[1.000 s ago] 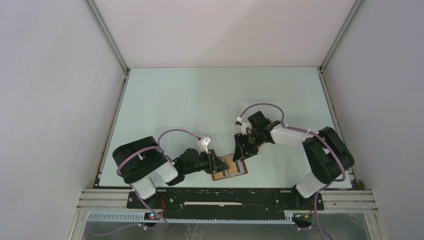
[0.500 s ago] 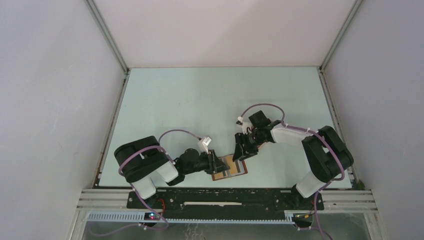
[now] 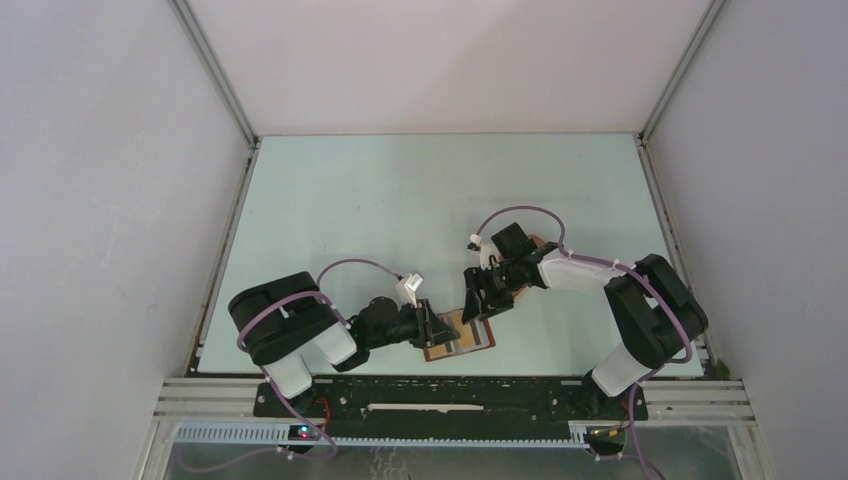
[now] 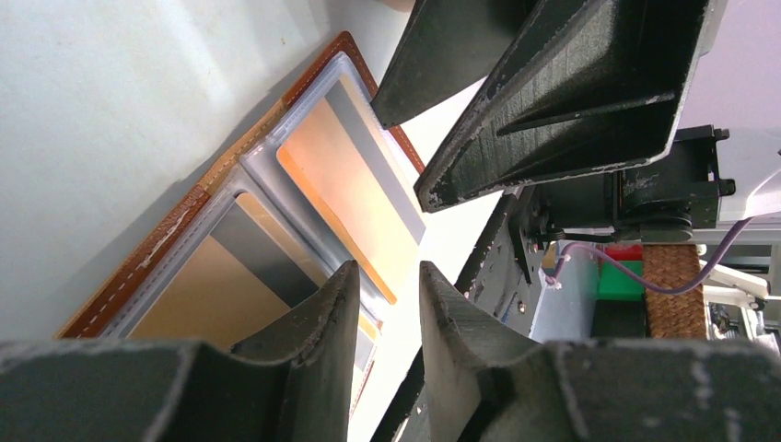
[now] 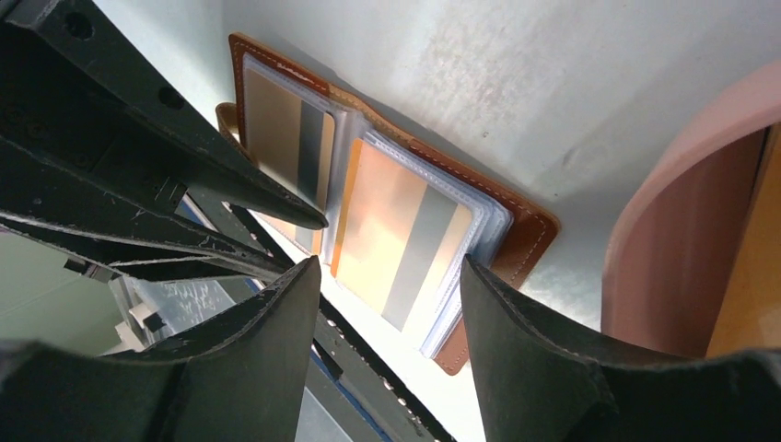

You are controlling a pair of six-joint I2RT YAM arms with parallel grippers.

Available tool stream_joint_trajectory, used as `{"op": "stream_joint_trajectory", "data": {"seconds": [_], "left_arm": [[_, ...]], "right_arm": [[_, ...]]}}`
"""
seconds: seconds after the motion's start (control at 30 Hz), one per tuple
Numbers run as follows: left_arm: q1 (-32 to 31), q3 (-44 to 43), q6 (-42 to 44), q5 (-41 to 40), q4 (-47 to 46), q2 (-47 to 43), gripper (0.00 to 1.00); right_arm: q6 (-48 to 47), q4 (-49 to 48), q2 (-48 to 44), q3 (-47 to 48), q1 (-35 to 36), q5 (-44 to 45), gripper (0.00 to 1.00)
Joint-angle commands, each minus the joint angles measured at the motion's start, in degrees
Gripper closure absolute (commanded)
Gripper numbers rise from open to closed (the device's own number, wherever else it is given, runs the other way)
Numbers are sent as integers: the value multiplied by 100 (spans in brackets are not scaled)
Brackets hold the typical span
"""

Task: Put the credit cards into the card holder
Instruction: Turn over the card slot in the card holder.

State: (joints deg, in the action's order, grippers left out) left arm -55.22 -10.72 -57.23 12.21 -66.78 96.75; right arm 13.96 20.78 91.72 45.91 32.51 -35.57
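Lying open, long axis left-to-right, the card holder point(image 3: 470, 342) sits just below the right end effector point(image 5: 387, 265), spread and empty; left end effector point(image 4: 387, 269) narrowly parted.

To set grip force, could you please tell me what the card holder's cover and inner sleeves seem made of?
Card holder cover: likely leather, matte reddish-brown, with stitched edges. Sleeves: probably clear glossy plastic; an orange card shows through.

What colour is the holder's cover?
Reddish-brown leather with pale stitching along the edge of the holder; it shows best in the right wrist view.
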Motion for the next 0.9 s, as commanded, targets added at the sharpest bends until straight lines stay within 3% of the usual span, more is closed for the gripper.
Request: {"op": "stream_joint_trajectory", "data": {"seconds": [0.0,0.87], "left_arm": [[-15,-201,-51,12,-231,53,65],[-15,-128,-121,-6,-412,118,66]], "right_arm": [[-82,115,-41,50,1,549,33],[239,-25,47,50,-226,-751,41]]}}
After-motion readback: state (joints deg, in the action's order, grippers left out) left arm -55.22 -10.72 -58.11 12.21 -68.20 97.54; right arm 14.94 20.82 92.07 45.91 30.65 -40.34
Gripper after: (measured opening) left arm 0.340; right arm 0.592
